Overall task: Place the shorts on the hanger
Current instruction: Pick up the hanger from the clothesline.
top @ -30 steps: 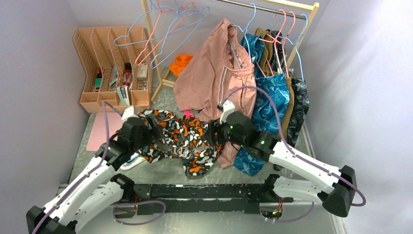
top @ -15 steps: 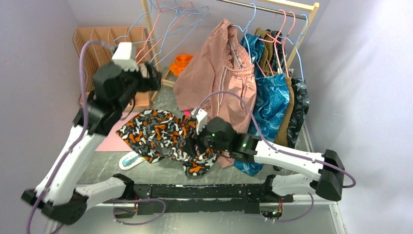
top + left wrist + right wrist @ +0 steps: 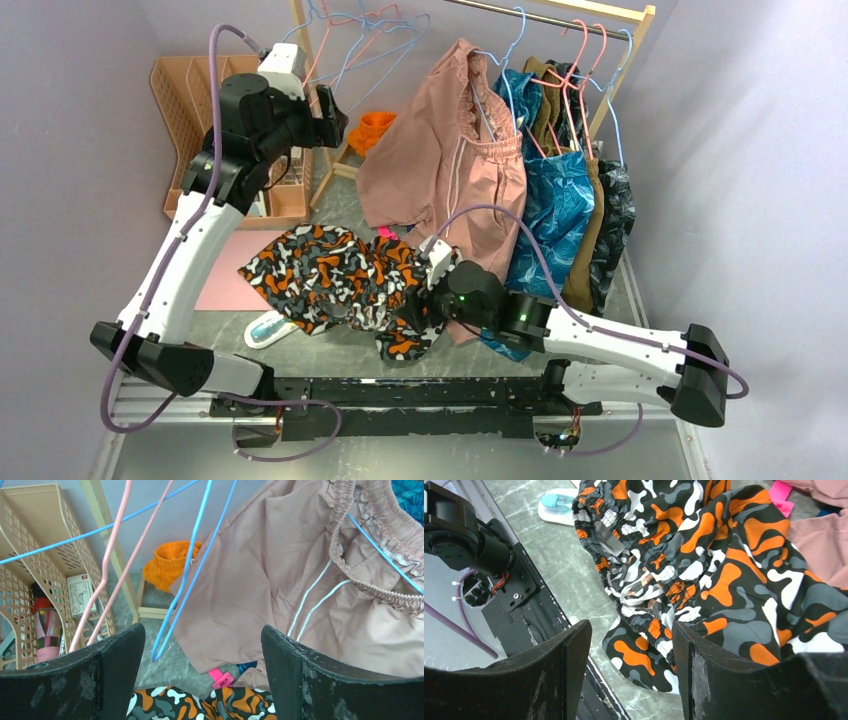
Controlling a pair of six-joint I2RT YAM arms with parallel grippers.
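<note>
The shorts (image 3: 335, 280), in an orange, black, white and grey blotch print, lie crumpled on the table. My right gripper (image 3: 428, 290) is open and empty, low over their right near edge; in the right wrist view the shorts (image 3: 704, 565) lie between and beyond its fingers (image 3: 631, 630). My left gripper (image 3: 335, 105) is raised, open and empty, next to the light-blue hanger (image 3: 352, 62) hanging at the rack's left end. In the left wrist view the hanger's blue wire (image 3: 186, 572) hangs just ahead of the open jaws (image 3: 200, 635), apart from them.
Pink hangers (image 3: 107, 565) hang beside the blue one. A dusty-pink garment (image 3: 440, 150) and a blue leaf-print garment (image 3: 555, 200) hang on the rack. A peach organiser (image 3: 185, 95), an orange object (image 3: 375, 128), a pink clip (image 3: 220, 677) and a pink mat (image 3: 222, 272) sit nearby.
My left gripper has let go of the shorts and risen up and back to the hangers. My right gripper has shifted toward the near side of the shorts, which now lie crumpled.
</note>
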